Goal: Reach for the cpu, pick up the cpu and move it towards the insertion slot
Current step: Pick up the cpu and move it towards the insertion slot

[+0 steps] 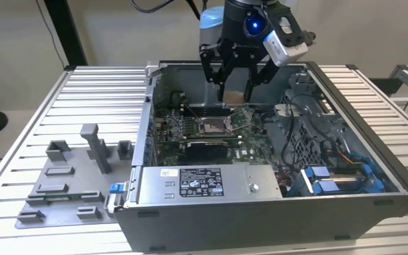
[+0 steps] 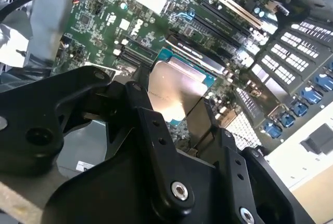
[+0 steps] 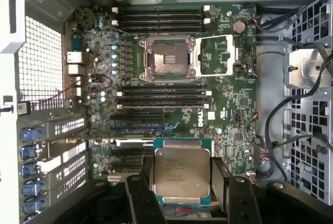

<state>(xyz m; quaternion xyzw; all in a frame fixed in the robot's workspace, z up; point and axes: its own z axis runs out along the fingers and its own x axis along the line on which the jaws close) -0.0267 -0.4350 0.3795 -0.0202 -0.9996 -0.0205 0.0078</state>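
The black linkages of the end effector point(image 3: 182, 187) crowd the lower edge of the first wrist view, and between them sits the cpu point(image 3: 182, 174), pale silver face toward the camera, its teal-edged rim showing at top and bottom. The fingers point(image 3: 139, 193) press against its two opposite sides, so the end effector is closed narrowly on the chip and carrying it clear of the board. The second wrist view gives the same grip from a slant: the cpu point(image 2: 174, 91) stands just past the dark finger links, with green circuit board behind it.

In the exterior view the end effector point(image 1: 234, 90) hangs at upper centre of the frame, over the open computer case point(image 1: 360, 175) on the slatted counter point(image 1: 98, 95), with the cpu point(image 1: 232, 97) a tan patch between the fingers. The insertion slot point(image 1: 211, 125) lies below it, nearer the frame's centre; in the first wrist view the slot point(image 3: 167, 57) is in the upper middle, silver frame open around a dark centre, well apart from the chip.

By my judgement the pick-up is done and the carry toward the slot is in hand. The remaining travel calls for bringing the chip squarely over the frame, level, edges parallel to the socket's, with the grip kept firm but not crushing.
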